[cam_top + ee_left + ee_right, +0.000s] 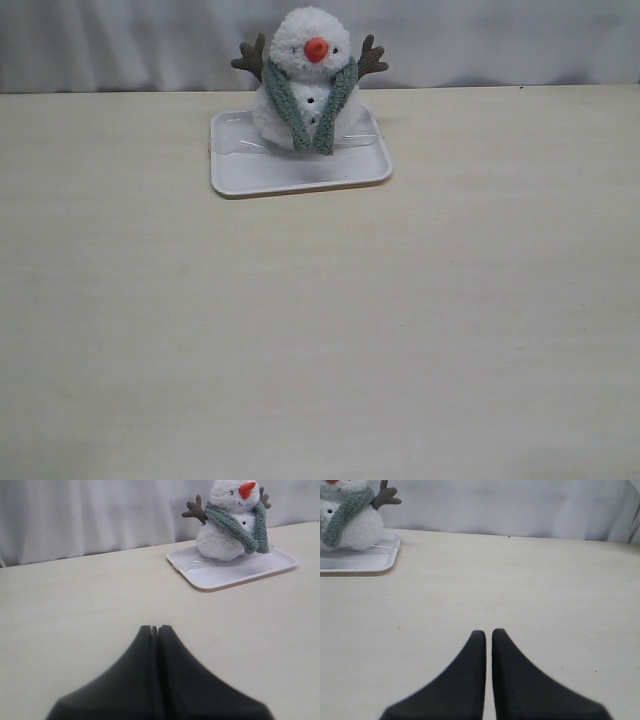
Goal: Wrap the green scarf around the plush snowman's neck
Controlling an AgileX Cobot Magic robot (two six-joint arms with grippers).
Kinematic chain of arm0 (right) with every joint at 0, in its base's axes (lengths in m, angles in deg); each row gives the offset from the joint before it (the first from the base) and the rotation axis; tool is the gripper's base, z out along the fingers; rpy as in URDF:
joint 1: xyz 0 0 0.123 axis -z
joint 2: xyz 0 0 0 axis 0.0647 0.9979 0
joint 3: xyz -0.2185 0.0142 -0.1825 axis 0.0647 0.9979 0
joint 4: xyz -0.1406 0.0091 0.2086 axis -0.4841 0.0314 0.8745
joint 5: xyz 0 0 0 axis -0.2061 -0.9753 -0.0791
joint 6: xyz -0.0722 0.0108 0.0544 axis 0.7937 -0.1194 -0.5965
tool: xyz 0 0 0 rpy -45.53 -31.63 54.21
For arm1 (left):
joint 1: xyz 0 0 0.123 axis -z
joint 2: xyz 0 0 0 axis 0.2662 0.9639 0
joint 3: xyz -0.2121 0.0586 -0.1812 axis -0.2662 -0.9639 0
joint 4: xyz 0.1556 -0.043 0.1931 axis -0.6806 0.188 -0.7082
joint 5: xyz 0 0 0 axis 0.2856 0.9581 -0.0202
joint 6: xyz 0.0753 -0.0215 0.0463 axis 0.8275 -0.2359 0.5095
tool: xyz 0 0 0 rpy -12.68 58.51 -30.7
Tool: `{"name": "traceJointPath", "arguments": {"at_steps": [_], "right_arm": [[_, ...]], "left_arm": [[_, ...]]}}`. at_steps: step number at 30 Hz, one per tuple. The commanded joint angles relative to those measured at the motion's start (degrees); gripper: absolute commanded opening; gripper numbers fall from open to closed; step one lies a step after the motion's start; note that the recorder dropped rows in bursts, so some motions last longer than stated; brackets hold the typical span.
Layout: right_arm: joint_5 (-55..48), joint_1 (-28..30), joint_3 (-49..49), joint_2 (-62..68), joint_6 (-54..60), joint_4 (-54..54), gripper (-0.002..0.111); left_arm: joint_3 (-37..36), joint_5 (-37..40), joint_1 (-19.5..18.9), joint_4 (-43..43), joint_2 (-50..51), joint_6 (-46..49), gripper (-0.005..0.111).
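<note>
The plush snowman (310, 50) sits upright on a white tray (300, 172) at the back of the table. The green scarf (285, 105) lies around its neck (308, 72), both ends hanging down the front of the body. Neither gripper shows in the exterior view. In the left wrist view my left gripper (155, 628) is shut and holds nothing, well short of the snowman (227, 535) and scarf (235, 527). In the right wrist view my right gripper (485, 633) is shut with only a thin slit between its fingers, far from the snowman (355, 522).
The tray (235, 575) stands near the table's far edge, in front of a pale curtain (500, 40). The light wooden tabletop (320, 330) stretches from the tray toward the near side.
</note>
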Motion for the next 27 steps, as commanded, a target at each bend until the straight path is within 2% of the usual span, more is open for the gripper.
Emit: {"name": "traceJointPath", "arguments": {"at_steps": [1, 8, 27], "right_arm": [[0.21, 0.43, 0.15, -0.27, 0.45, 0.02, 0.004], [0.1, 3.07, 0.15, -0.27, 0.61, 0.02, 0.004], [-0.01, 2.76, 0.15, -0.27, 0.01, 0.29, 0.004]], "left_arm": [[-0.19, -0.3, -0.22, -0.39, -0.13, 0.17, 0.0], [-0.19, -0.3, -0.22, -0.39, -0.13, 0.17, 0.0], [-0.19, -0.48, -0.22, -0.39, -0.13, 0.17, 0.0]]}}
